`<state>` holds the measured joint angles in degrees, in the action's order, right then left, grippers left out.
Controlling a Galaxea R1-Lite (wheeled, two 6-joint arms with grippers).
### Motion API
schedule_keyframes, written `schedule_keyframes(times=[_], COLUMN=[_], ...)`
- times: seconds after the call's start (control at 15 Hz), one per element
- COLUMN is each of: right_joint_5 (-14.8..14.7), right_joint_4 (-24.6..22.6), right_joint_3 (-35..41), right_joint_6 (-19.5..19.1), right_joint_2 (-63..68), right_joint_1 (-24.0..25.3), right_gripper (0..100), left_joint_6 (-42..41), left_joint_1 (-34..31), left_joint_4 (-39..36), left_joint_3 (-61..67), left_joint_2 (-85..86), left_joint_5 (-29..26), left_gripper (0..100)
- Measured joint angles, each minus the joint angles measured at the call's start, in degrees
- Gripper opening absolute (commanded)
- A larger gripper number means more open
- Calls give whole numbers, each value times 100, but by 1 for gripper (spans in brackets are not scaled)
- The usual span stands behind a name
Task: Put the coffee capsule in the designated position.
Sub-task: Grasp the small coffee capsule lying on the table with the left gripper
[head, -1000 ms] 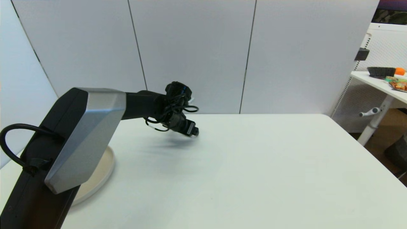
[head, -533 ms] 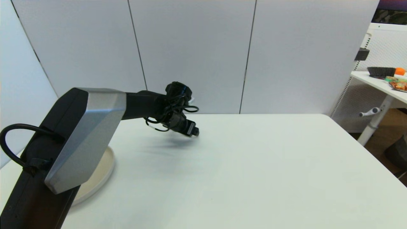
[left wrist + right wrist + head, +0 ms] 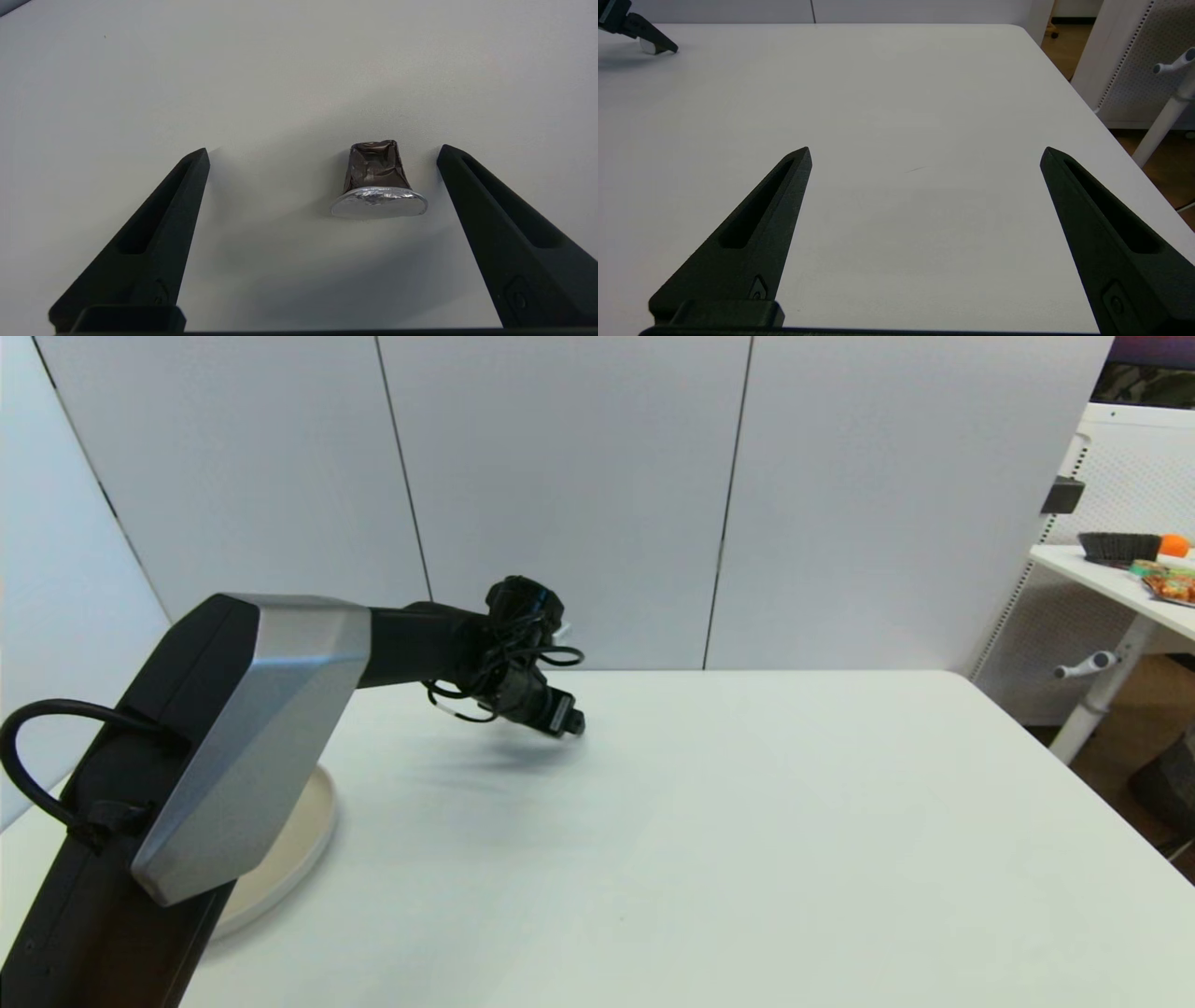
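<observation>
the left end effector (image 3: pixel 322 156) is down low over the far left part of the white counter (image 3: pixel 747 821), with its two black fingers (image 3: pixel 159 224) spread wide. the coffee capsule (image 3: pixel 377 184) lies on the counter between them, foil face toward the wrist camera and its dark, crumpled body pointing away. it sits nearer one finger than the other and touches neither; bare counter shows on both sides of it. the fingers grip nothing.

in the head view the left arm reaches out from the left side, and the left end effector (image 3: pixel 568 721) shows only as a dark tip close to the counter surface, with the capsule itself hidden there. a cream plate (image 3: pixel 308 840) rests on the counter near the left edge, partly behind the arm's grey housing, well apart from the capsule.

the right end effector (image 3: pixel 924 154) hangs over the near right part of the counter, its fingers likewise wide apart and holding nothing.
</observation>
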<state>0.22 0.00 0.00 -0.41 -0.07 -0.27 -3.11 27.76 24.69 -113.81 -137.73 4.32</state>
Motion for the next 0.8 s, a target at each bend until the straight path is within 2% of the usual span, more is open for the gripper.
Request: schedule_keyframes(times=[0.8], right_joint_5=[2], right_joint_4=[0], right_joint_3=[0], right_joint_6=[0], right_joint_2=[0], right_joint_1=[0], right_gripper=[100], left_joint_6=[-24], left_joint_1=[-9], left_joint_4=[-2], left_joint_3=[0], left_joint_2=[2], left_joint_5=[-22], left_gripper=[0])
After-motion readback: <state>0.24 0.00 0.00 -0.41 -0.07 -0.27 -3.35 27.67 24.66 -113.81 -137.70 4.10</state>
